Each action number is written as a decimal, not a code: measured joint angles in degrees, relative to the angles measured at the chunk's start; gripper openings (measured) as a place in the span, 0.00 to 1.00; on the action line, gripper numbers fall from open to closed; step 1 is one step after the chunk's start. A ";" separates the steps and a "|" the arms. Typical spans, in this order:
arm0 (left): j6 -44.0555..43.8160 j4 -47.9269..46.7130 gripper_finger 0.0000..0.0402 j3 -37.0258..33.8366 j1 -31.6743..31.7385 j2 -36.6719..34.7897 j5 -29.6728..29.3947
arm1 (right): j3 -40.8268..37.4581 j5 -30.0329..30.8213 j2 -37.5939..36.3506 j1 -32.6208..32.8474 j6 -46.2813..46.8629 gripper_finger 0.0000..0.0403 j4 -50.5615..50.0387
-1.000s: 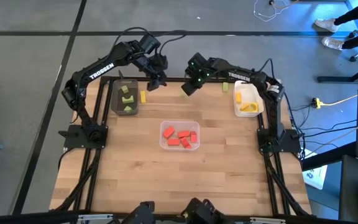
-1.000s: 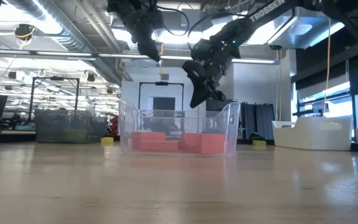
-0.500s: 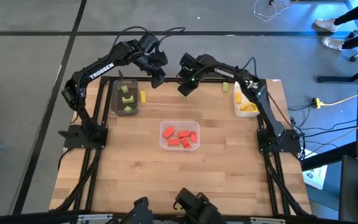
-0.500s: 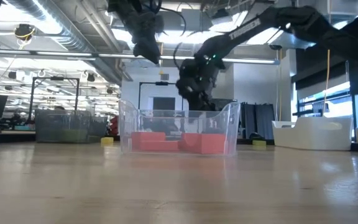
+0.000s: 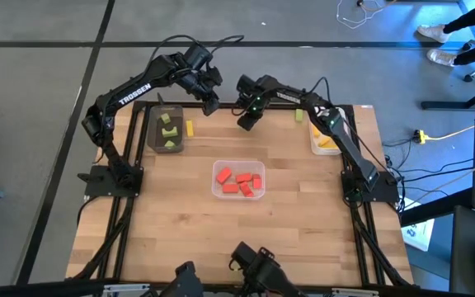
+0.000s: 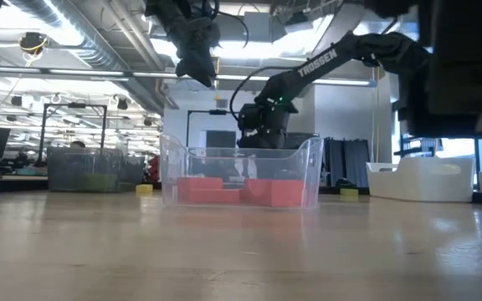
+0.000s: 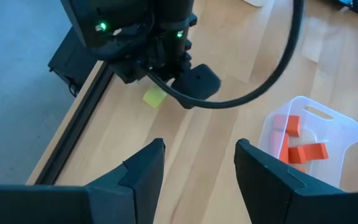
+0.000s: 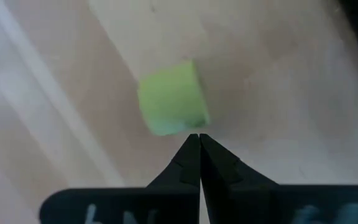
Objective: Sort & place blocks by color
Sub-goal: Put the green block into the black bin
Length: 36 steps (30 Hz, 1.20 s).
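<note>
The word "TROSSEN" is showing in white on the left arm's upper link in the high view and on an arm link in the low view; no other writing is legible. The left end effector (image 5: 210, 106) is hanging over the far edge of the counter (image 5: 180, 223), its fingers standing released with nothing between them. The right end effector (image 5: 245, 124) is reaching along the far edge toward the middle, fingers clenched tip to tip on nothing, with a light green block (image 8: 171, 98) lying on the wood just beyond the tips. The red blocks (image 5: 238, 181) are sitting in the clear tray (image 5: 217, 191) at the counter's centre. Green blocks (image 5: 169, 132) are lying in the dark grey tray (image 5: 154, 140) near the far left corner, a yellow block (image 5: 190, 128) resting just beside it. The white tray (image 5: 313, 142) at the far right corner is partly covered by the right arm, its yellow contents only partly visible.
</note>
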 joint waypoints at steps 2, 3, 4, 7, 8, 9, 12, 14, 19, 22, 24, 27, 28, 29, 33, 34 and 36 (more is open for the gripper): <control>-0.04 0.00 0.45 0.00 0.00 0.00 0.00 | 0.03 0.03 0.00 -0.05 -0.82 0.00 0.95; -0.07 0.00 0.45 0.00 0.00 0.00 -0.01 | 0.09 -0.07 -0.01 -0.10 -1.46 0.00 1.60; -0.07 0.00 0.45 0.00 0.00 0.00 0.00 | 0.09 -0.10 0.00 -0.11 -1.98 0.00 1.85; -0.10 -0.02 0.45 0.00 0.00 0.00 0.01 | 0.07 -1.30 0.07 -0.06 -4.74 0.00 4.35; -0.30 -0.01 0.45 0.00 0.00 0.00 0.00 | 0.07 -2.05 0.07 -0.06 -4.97 0.00 5.12; -0.81 -0.02 0.45 0.00 0.00 0.00 -0.01 | 0.07 -2.92 0.07 -0.06 -4.99 0.00 5.65; -1.35 0.00 0.45 0.00 0.00 0.00 -0.03 | 0.07 -6.90 0.07 -0.06 -7.38 0.00 6.62; -1.36 0.00 0.45 0.00 0.00 0.00 -0.05 | 0.07 -8.38 0.07 0.02 -9.35 0.00 7.05; -1.36 -0.02 0.45 0.00 0.00 0.00 -0.51 | 1.14 -3.85 -0.07 0.03 -6.84 0.00 1.12; -1.34 0.00 0.45 0.00 0.00 0.00 -0.54 | 2.81 -0.63 -0.08 -0.17 -6.15 0.00 -3.30; -1.34 -0.02 0.45 0.00 0.00 0.00 -0.54 | 3.30 -0.19 -0.17 -0.22 -6.09 0.00 -3.70; -1.34 -0.02 0.45 0.00 0.00 0.00 -0.53 | 3.14 -0.71 -0.06 -0.22 -6.22 0.00 -3.53; -1.34 -0.02 0.45 0.00 0.00 0.00 -0.52 | 2.88 -0.82 -0.01 -0.22 -6.26 0.00 -3.06; -1.34 -0.02 0.45 0.00 0.00 0.00 -0.52 | 2.68 -0.80 0.06 -0.22 -6.27 0.00 -2.98; -1.34 -0.01 0.45 0.00 0.00 0.00 -0.52 | 2.65 -0.10 0.16 -0.22 -5.94 0.00 -3.25; -1.34 -0.01 0.45 0.00 0.00 0.00 -0.52 | 2.86 0.04 0.16 -0.22 -5.76 0.00 -3.80; -1.34 0.00 0.45 0.00 0.00 0.00 -0.51 | 2.97 0.05 0.18 -0.22 -6.02 0.00 -4.85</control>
